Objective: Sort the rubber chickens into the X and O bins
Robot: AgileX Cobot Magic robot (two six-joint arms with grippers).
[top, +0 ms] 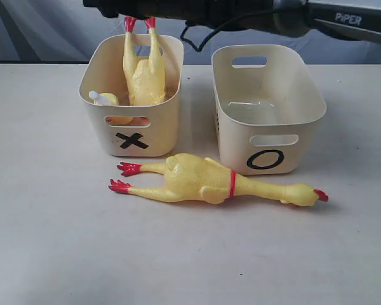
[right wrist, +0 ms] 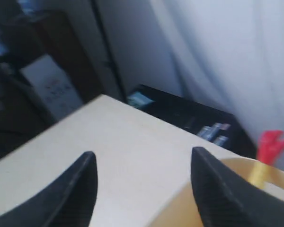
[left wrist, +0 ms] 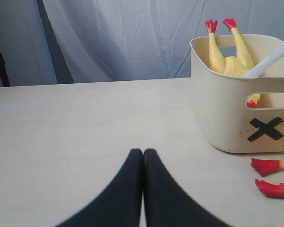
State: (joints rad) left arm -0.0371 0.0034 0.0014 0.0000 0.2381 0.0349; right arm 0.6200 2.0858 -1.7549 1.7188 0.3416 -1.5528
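A rubber chicken (top: 144,75) stands head down in the X bin (top: 159,130), its red feet above the rim. Beside it in that bin lies a second chicken with a white squeaker tube (top: 99,97). A third chicken (top: 203,181) lies flat on the table in front of both bins, feet left, head right. The O bin (top: 305,121) holds nothing. My right gripper (right wrist: 142,153) is open and empty above the X bin's rim (right wrist: 241,168), near a red foot (right wrist: 273,142). My left gripper (left wrist: 143,152) is shut and empty, well above the table, apart from the X bin (left wrist: 227,118).
The right arm (top: 254,16) stretches across the top of the exterior view to above the X bin. In the left wrist view the lying chicken's red feet (left wrist: 270,176) show near the X bin. Pale curtains hang behind the table, with dark equipment (right wrist: 47,90) past its far edge.
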